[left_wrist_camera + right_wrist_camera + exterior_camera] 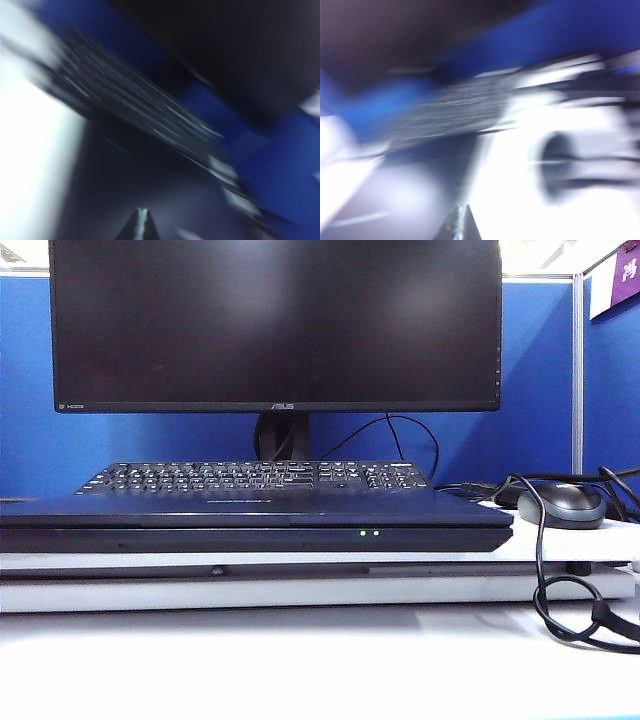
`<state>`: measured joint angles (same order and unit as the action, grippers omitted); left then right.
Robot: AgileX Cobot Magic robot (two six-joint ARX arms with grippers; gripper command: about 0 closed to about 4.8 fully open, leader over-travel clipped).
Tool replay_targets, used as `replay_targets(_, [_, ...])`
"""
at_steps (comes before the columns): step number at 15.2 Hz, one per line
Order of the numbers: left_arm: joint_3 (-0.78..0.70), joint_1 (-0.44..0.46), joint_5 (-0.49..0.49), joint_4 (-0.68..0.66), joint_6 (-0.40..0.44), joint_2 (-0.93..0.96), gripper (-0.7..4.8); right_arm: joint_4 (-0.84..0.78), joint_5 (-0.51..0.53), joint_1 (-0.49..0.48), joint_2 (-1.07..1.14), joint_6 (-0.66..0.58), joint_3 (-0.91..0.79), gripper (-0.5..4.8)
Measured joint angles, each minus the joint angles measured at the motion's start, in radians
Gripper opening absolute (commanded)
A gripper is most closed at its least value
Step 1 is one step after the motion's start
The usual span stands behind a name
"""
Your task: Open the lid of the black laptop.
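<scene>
1. One black laptop (255,520) sat closed on the white desk (300,660), centred in the exterior view, in front of the separate keyboard (255,477).
2. The lid (250,506) lay flat down on the base, front edges flush. Not raised at all.
3. Two green indicator lights (369,533) glowed on the laptop's front edge, right of centre.
4. One ASUS monitor (275,325) stood behind on its stand, screen dark. Blue partition (530,380) behind it.
5. One grey mouse (560,503) sat right of the laptop, near its back corner, not touching. Black cables (560,610) looped across the desk on that side; count unclear.
6. Neither arm showed in the exterior view.
7. Left gripper (141,226): only a dark tip at the edge of the left wrist view, above a dark surface. Heavy motion blur, so I couldn't tell the jaw state.
8. Right gripper (459,225): only a dark tip visible in the right wrist view, above the boundary of dark surface and white desk. Same blur, jaw state couldn't be read.
9. Nothing visibly held by either gripper.
</scene>
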<state>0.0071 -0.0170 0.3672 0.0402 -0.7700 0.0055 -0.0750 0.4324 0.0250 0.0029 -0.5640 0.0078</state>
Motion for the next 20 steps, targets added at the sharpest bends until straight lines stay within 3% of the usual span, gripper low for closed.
replay_targets(2, [0.000, 0.000, 0.344, 0.078, -0.057, 0.000, -0.04, -0.212, 0.330, 0.005, 0.000, -0.159, 0.000, -0.01])
replay_targets(3, [0.000, -0.003, 0.475, 0.152, -0.102, 0.000, -0.03, -0.305, 0.403, 0.020, 0.000, -0.245, 0.000, -0.01])
replay_targets(4, [0.002, -0.005, 0.544, 0.179, -0.178, 0.000, -0.03, -0.339, 0.446, 0.050, 0.000, -0.286, 0.000, -0.01])
replay_targets(7, [0.001, -0.052, 0.780, 0.114, -0.272, 0.000, 0.19, -0.277, 0.481, 0.240, 0.000, -0.356, 0.000, -0.02])
replay_targets(8, [0.001, -0.085, 0.814, 0.021, -0.279, 0.000, 0.27, -0.166, 0.431, 0.341, 0.000, -0.274, 0.000, -0.02])
replay_targets(10, [0.001, -0.134, 0.774, -0.129, -0.201, 0.000, 0.25, 0.164, 0.199, 0.465, 0.001, -0.117, 0.000, -0.02])
replay_targets(11, [0.002, -0.146, 0.703, -0.187, -0.151, 0.002, 0.26, 0.211, 0.123, 0.509, 0.015, -0.072, 0.000, -0.02])
replay_targets(14, [0.002, -0.162, 0.585, -0.178, -0.082, 0.003, 0.25, 0.181, -0.056, 0.603, 0.077, -0.012, 0.000, -0.02])
replay_targets(17, [0.010, -0.162, 0.563, -0.200, -0.078, 0.035, 0.15, 0.182, -0.078, 0.610, 0.266, 0.013, 0.009, -0.02])
replay_targets(20, [0.098, -0.163, 0.480, -0.420, 0.041, 0.035, -0.02, 0.114, -0.154, 0.611, 0.487, 0.135, 0.120, -0.02])
